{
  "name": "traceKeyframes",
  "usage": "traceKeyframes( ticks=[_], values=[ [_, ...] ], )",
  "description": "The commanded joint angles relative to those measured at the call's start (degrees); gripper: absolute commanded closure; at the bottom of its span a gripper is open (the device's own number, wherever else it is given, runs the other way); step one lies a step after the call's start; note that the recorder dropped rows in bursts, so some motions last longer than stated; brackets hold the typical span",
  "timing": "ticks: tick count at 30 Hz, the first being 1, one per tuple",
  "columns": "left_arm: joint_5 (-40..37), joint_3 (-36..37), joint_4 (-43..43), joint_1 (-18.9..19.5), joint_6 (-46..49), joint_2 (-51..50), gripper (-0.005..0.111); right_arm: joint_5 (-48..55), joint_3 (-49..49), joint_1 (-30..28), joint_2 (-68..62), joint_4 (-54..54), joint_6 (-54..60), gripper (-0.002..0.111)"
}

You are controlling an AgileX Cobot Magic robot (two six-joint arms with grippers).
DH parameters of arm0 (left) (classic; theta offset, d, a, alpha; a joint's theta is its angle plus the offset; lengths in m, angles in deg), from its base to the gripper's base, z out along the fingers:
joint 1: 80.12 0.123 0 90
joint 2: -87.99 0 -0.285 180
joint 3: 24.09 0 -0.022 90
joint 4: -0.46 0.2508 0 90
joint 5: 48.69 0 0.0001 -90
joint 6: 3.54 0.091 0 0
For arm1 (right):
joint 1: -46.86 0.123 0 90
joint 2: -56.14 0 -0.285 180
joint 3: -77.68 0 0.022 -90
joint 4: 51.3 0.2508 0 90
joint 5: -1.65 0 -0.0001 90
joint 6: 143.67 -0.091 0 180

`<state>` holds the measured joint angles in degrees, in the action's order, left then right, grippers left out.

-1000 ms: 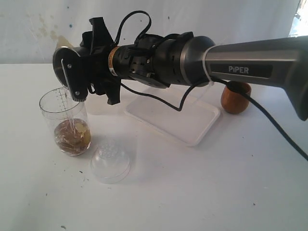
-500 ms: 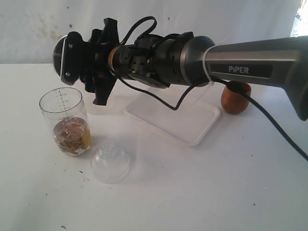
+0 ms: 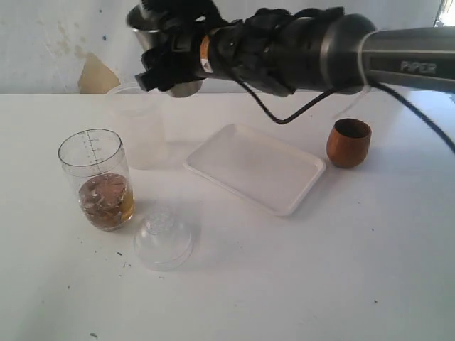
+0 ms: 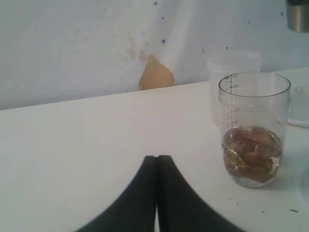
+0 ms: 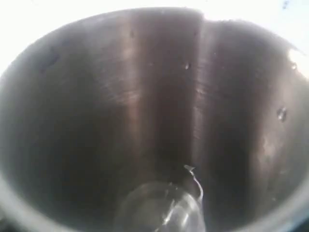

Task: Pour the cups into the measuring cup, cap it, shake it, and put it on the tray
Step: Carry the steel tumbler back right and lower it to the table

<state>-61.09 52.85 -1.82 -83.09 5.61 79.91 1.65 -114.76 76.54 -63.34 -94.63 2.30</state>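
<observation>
The clear measuring cup (image 3: 96,177) with black marks stands at the left, holding brownish pieces and some liquid; it also shows in the left wrist view as the measuring cup (image 4: 253,125). My right gripper (image 3: 167,53) holds the steel tumbler (image 3: 144,30), high above the table and behind the measuring cup. The right wrist view looks into the tumbler's (image 5: 145,96) wet, nearly empty inside. The dome cap (image 3: 163,240) lies on the table just right of the measuring cup. The wooden cup (image 3: 348,142) stands right of the white tray (image 3: 298,186). My left gripper (image 4: 157,157) is shut, empty, well over the table.
A frosted unmarked plastic cup (image 3: 138,128) stands behind the measuring cup, left of the tray, and shows as the frosted cup (image 4: 234,63) in the left wrist view. A wall with a tan patch (image 4: 155,75) closes the far side of the table.
The right arm has risen and drawn back from over the measuring cup. The tumbler, tipped and pouring a second ago, has turned away from the cup's mouth.
</observation>
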Motion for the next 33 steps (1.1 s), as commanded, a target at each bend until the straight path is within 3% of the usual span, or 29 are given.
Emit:
traceKeyframes(
  ticks=[1,5,8,15,27,33],
  values=[
    [0.76,0.27,0.00,0.01,-0.10,0.29,0.107,-9.45,8.24,-5.88,7.67,0.29,-7.52,0.108],
    [0.76,0.27,0.00,0.01,-0.10,0.29,0.107,-11.66,17.73,-12.87,13.54,0.16,-7.62,0.108],
    [0.76,0.27,0.00,0.01,-0.10,0.29,0.107,-31.24,31.03,-21.28,19.09,0.05,-7.49,0.108],
    [0.76,0.27,0.00,0.01,-0.10,0.29,0.107,-44.21,48.33,-32.00,21.22,-0.51,0.46,0.108],
    [0.76,0.27,0.00,0.01,-0.10,0.29,0.107,-49.48,57.96,-33.20,17.39,0.50,14.35,0.108],
    [0.76,0.27,0.00,0.01,-0.10,0.29,0.107,-55.85,60.22,-33.20,11.05,9.49,21.41,0.108]
  ],
)
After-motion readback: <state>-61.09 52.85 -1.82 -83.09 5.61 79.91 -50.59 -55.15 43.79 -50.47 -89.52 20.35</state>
